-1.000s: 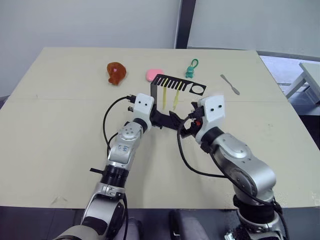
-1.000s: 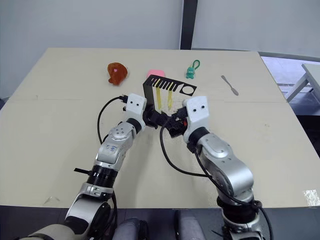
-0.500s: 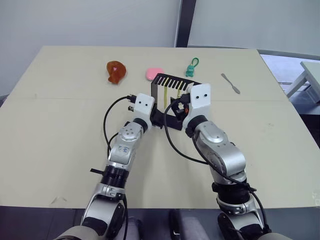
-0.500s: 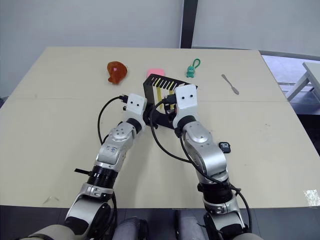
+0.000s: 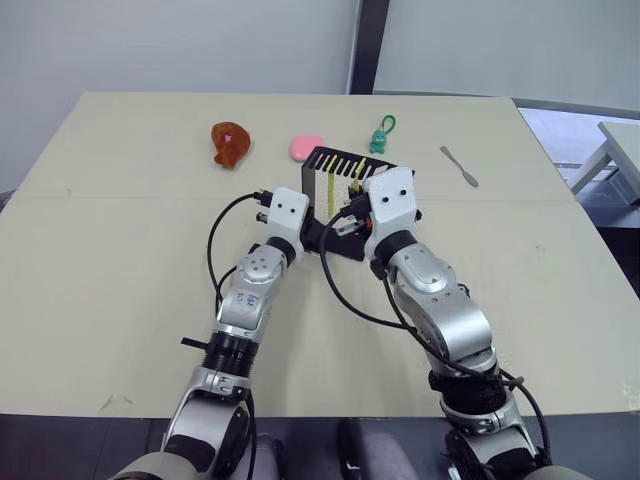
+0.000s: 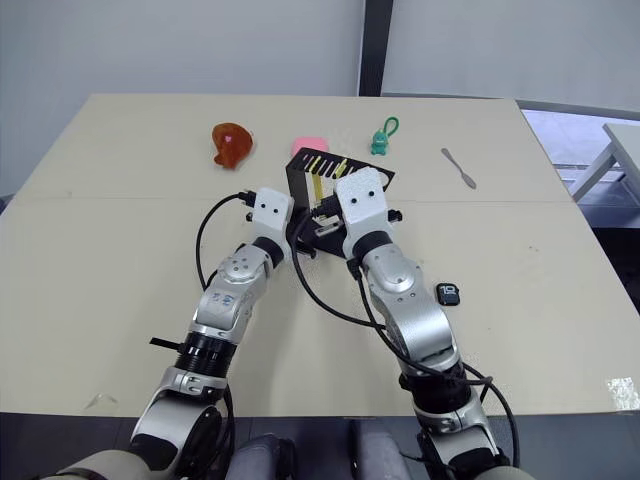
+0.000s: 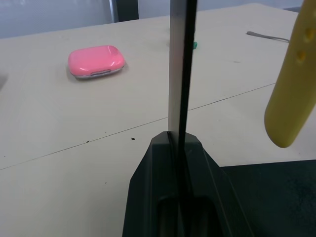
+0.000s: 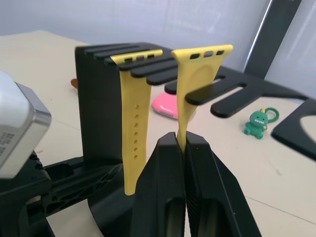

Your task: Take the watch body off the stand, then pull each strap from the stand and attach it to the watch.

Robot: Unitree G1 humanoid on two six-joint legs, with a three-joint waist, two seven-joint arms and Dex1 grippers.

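Watch body point(image 6: 448, 294) lies flat on the desk point(image 6: 120, 230), off the stand, well apart from it at about four o'clock and just off the right forearm. Stand point(image 6: 300, 185) sits mid-desk with its slotted top arm reaching toward half past three. Both yellow straps hang from the comb slots: the left strap point(image 8: 135, 133) dangles free, and the right strap point(image 8: 190, 98) runs down into the right gripper point(image 8: 181, 143), whose fingers are pressed together with the strap's lower part pinched between them. Over on the other side, the left gripper point(image 7: 178, 140) has its fingers clamped on the stand's thin black upright, edge-on in the left wrist view, with a yellow strap tip hanging just beside it. In the head views, the two white wrist housings sit close together right at the stand, the left one at the stand's seven o'clock, the right one over its front. Beyond the stand, at twelve o'clock, a pink case point(image 5: 306, 147); at ten o'clock, a brown-red toy point(image 5: 229, 144); at one o'clock, a teal keychain figure point(image 5: 382, 136); farther out at two o'clock, a grey metal spatula point(image 5: 459, 167).
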